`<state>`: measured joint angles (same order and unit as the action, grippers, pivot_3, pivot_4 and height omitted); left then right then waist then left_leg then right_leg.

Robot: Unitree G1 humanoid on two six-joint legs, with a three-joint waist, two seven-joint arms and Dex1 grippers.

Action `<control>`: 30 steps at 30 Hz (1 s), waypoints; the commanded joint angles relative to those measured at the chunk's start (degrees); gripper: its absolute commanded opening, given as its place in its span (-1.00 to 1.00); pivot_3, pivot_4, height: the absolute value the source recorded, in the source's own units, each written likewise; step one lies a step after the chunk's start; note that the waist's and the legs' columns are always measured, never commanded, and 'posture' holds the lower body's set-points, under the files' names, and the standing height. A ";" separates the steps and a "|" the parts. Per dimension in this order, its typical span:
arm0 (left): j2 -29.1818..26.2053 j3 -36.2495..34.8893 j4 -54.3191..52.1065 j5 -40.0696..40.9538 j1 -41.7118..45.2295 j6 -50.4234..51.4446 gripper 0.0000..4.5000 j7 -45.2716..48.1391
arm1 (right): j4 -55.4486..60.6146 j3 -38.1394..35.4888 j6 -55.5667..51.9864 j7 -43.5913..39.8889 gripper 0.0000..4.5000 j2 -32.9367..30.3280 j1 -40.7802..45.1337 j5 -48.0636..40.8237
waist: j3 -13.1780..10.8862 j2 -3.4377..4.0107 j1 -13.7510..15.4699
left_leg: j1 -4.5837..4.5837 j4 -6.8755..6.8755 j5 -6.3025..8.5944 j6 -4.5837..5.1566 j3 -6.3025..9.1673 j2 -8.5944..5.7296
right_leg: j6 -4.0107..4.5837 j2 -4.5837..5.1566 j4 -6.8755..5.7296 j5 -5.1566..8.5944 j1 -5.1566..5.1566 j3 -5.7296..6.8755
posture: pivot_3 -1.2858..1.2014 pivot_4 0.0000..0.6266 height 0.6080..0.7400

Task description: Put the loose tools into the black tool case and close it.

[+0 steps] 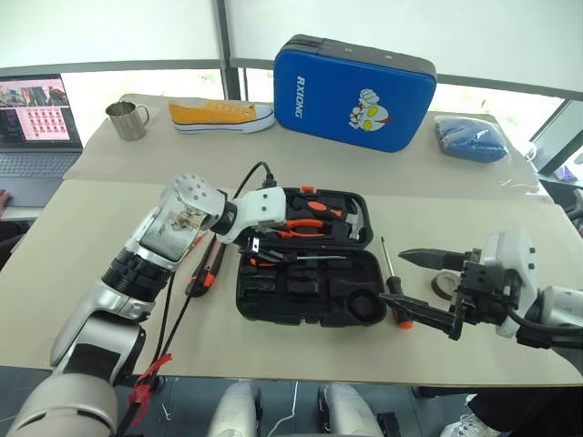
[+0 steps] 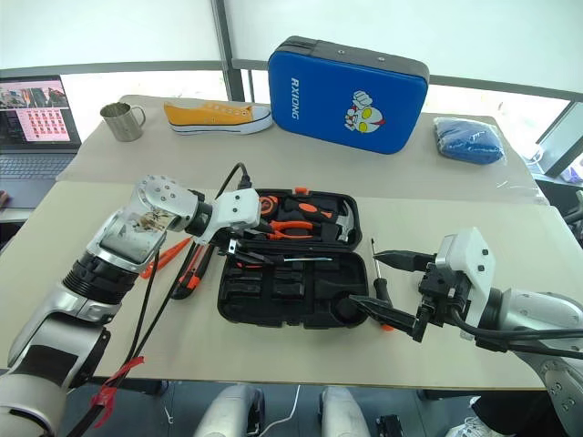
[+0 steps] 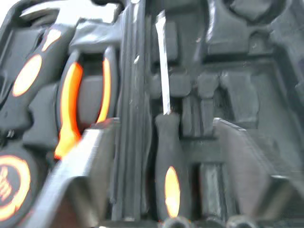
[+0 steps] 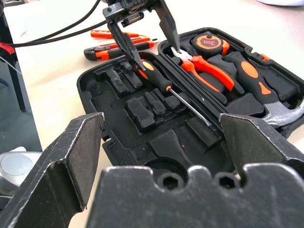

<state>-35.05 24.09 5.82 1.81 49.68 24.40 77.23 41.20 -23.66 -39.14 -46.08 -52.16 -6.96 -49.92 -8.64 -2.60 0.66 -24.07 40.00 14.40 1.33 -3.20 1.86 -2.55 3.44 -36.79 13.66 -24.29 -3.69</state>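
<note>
The black tool case (image 1: 273,305) lies open in the middle of the table. One black-and-orange screwdriver (image 4: 156,78) rests in it along the hinge. My left gripper (image 4: 156,56) hangs open just above that handle, its fingers (image 3: 90,156) apart on either side and not touching it. A second screwdriver (image 1: 386,259) lies on the table right of the case. My right gripper (image 1: 393,276) hovers wide open over it, empty. A dark tape roll (image 1: 441,286) peeks out behind that gripper. The utility knife (image 1: 209,264) and the slim orange tester screwdriver (image 2: 166,255) lie left of the case.
Orange-handled pliers (image 4: 209,73), a hammer and a tape measure (image 4: 207,42) sit in the case's far half. At the back of the table stand a blue padded case (image 1: 353,91), a yellow shoe (image 1: 220,115), a metal mug (image 1: 127,120) and a blue cloth (image 1: 469,138). A laptop (image 1: 36,127) is far left.
</note>
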 commanded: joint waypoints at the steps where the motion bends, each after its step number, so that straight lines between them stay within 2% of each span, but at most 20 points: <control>1: 1.19 1.99 1.65 -2.39 0.82 -2.91 -0.27 -0.54 | 0.98 -2.01 0.62 -0.18 1.00 -0.36 0.43 -0.84 | 0.00 0.00 0.01 | 0.00 0.00 0.00 0.00 0.00 -0.01 | 0.00 0.00 0.00 0.00 0.00 0.00 | 0.03 -0.52 0.98; 5: 2.77 2.85 4.79 -4.18 1.16 -5.20 -0.89 -1.66 | 1.03 -2.22 0.54 -0.08 1.00 -0.42 0.37 -0.85 | 0.00 0.00 0.03 | -0.01 0.01 0.00 0.00 -0.01 -0.01 | 0.00 0.00 0.01 0.00 0.01 0.00 | 0.03 -0.52 0.98; 6: 3.07 2.88 5.35 -4.45 1.24 -5.54 -0.96 -1.74 | 1.12 -2.35 0.53 -0.07 1.00 -0.42 0.22 -0.85 | 0.00 0.00 0.03 | -0.01 0.01 0.00 0.00 -0.01 -0.01 | 0.00 0.00 0.01 0.00 0.01 0.00 | 0.03 -0.52 0.98; 17: 4.19 5.03 8.00 -8.36 0.32 -8.71 -0.96 -2.13 | 1.44 -3.28 0.50 0.20 1.00 -0.09 -1.01 -0.89 | 0.02 0.03 0.10 | 0.04 0.02 0.00 0.00 0.01 -0.02 | 0.00 0.01 0.01 0.00 0.08 0.00 | 0.03 -0.52 0.98; 22: 5.06 8.12 12.56 -13.37 -0.33 -16.04 -0.96 -5.06 | 0.67 -2.19 1.04 0.24 1.00 0.14 -0.55 0.34 | 0.11 0.13 0.22 | 0.21 0.01 0.00 0.00 0.01 -0.03 | -0.01 0.02 0.04 0.00 0.27 0.00 | 0.03 -0.52 0.98; 27: 6.09 4.01 13.07 -10.64 0.77 -13.33 -0.96 -5.03 | 0.81 -2.17 1.09 1.03 1.00 0.52 -1.25 1.83 | 0.16 0.20 0.58 | 0.61 0.02 0.00 0.01 -0.10 -0.10 | -0.04 0.02 0.07 0.03 0.77 -0.01 | 0.03 -0.52 0.98; 30: 4.17 -2.17 8.81 -3.54 0.12 -6.29 -0.96 -1.72 | 1.42 -4.29 0.95 2.83 1.00 1.52 -4.16 4.08 | 0.16 0.20 0.28 | 0.73 0.00 0.00 0.01 -0.10 -0.07 | -0.04 0.01 0.11 0.04 0.91 -0.01 | 0.03 -0.52 0.98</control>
<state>-29.30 26.62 17.12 -5.78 49.70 13.44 73.98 41.60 -25.37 -39.05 -44.75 -51.14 -9.91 -47.21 -8.49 -2.40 0.94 -23.38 39.96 14.40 1.34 -3.27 1.80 -2.58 3.44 -36.69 13.72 -23.45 -3.70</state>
